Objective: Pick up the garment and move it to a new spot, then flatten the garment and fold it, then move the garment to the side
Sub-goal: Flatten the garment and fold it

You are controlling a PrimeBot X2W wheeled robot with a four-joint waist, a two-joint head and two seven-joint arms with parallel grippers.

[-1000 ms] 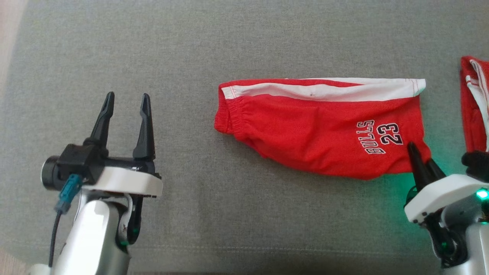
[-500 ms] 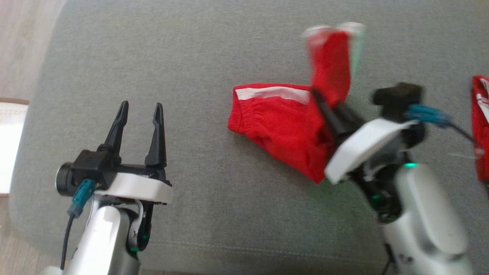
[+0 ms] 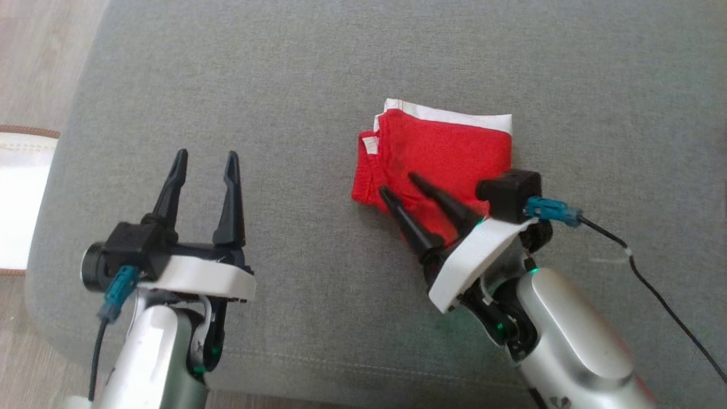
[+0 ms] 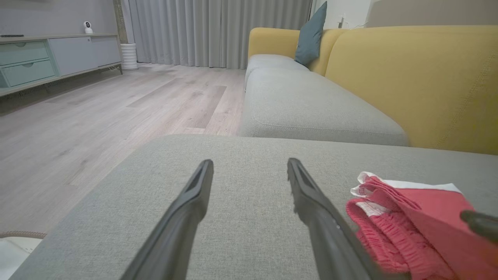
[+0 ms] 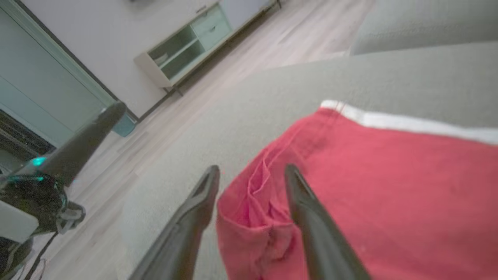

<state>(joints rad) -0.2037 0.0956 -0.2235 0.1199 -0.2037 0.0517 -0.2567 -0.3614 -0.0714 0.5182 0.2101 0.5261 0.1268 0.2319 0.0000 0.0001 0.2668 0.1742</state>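
The garment [image 3: 448,153] is a pair of red shorts with a white stripe. It lies folded in half on the grey seat cushion [image 3: 284,85]. My right gripper [image 3: 396,183] is open over its near-left corner, fingers straddling a bunched fold of red cloth [image 5: 249,210] without pinching it. The right wrist view shows that gripper [image 5: 252,169] low over the garment [image 5: 389,175]. My left gripper [image 3: 207,154] is open and holds nothing, well to the left of the shorts. In the left wrist view it [image 4: 249,162] hovers over bare cushion, with the garment [image 4: 420,217] at the lower right.
The cushion's left edge drops to a wooden floor [image 3: 34,57], where a white object with a brown rim [image 3: 17,199] lies. A black cable [image 3: 653,284] trails from my right wrist across the cushion. A yellow sofa back [image 4: 408,77] stands behind the seat.
My right gripper swung the garment's right half over to the left, folding it in half, and then opened. The head camera has shifted. The left gripper has stayed open.
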